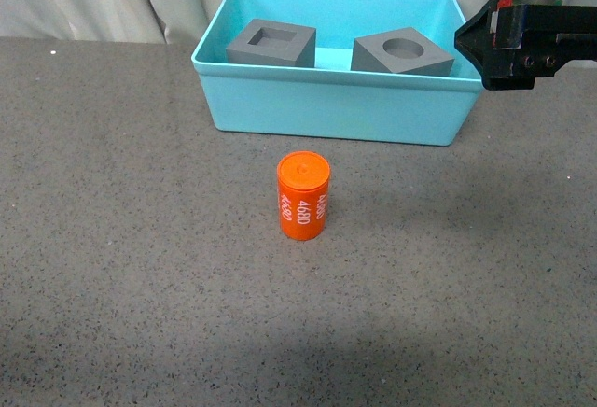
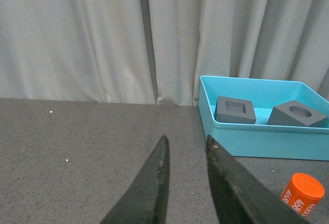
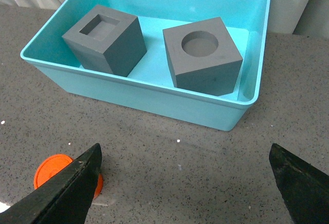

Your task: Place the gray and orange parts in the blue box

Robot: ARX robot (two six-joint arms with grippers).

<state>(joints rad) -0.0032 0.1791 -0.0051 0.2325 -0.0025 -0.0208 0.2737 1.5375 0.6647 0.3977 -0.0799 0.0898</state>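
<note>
The blue box (image 1: 326, 113) stands at the back of the table. Inside it sit the gray cube with a square recess (image 1: 271, 43) and the gray cube with a round recess (image 1: 403, 53), tilted. The orange cylinder (image 1: 303, 196) marked "4680" stands upright on the table in front of the box. My right gripper (image 3: 184, 152) is open and empty, in the air at the box's right end; its body (image 1: 522, 29) shows in the front view. My left gripper (image 2: 186, 141) is shut and empty, high over the table left of the box. The cylinder (image 2: 303, 194) is to its right.
A gray speckled tabletop (image 1: 140, 267) runs all around. Pale curtains (image 2: 77, 34) hang behind the table. In the right wrist view the box (image 3: 139, 93), both cubes and the cylinder's top (image 3: 54, 168) show.
</note>
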